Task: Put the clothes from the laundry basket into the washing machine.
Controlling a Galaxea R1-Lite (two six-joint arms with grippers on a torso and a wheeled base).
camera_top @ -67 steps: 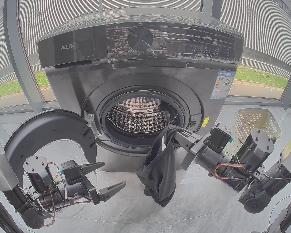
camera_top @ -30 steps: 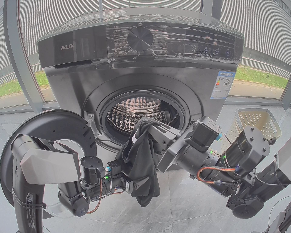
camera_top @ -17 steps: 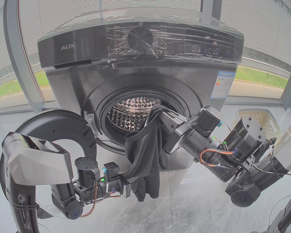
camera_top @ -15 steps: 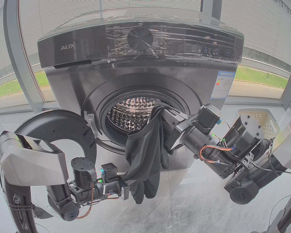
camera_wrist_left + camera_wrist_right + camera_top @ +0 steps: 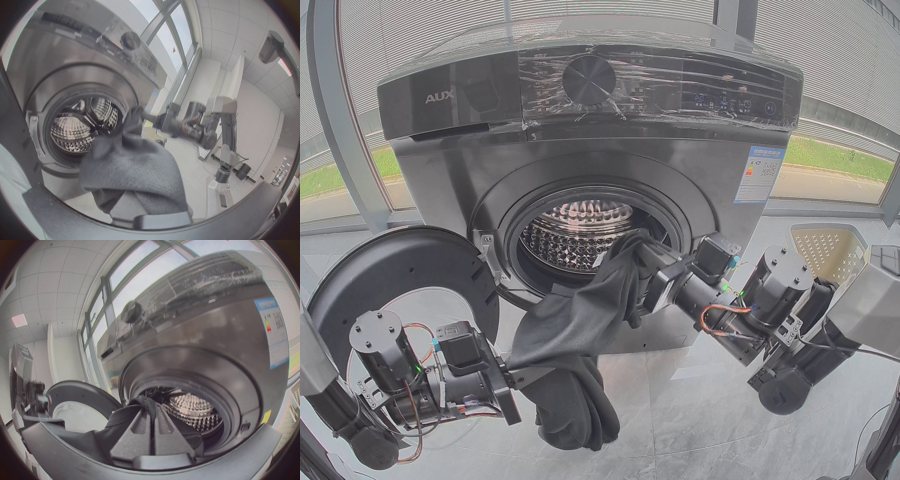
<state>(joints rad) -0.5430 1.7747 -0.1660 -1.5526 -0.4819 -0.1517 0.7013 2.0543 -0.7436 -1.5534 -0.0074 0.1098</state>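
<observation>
Loading is under way. The dark garment [image 5: 575,325] stretches across centre frame, with the right gripper [image 5: 640,247] clamped on its top at the drum [image 5: 581,237] mouth and the left gripper [image 5: 515,375] pinching it lower left. Next I'd expect the right gripper to let go.

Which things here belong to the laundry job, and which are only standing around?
Job: dark garment, held by left gripper and right gripper; washing machine; open door; laundry basket.
Standing around: label sticker; control dial; window.
</observation>
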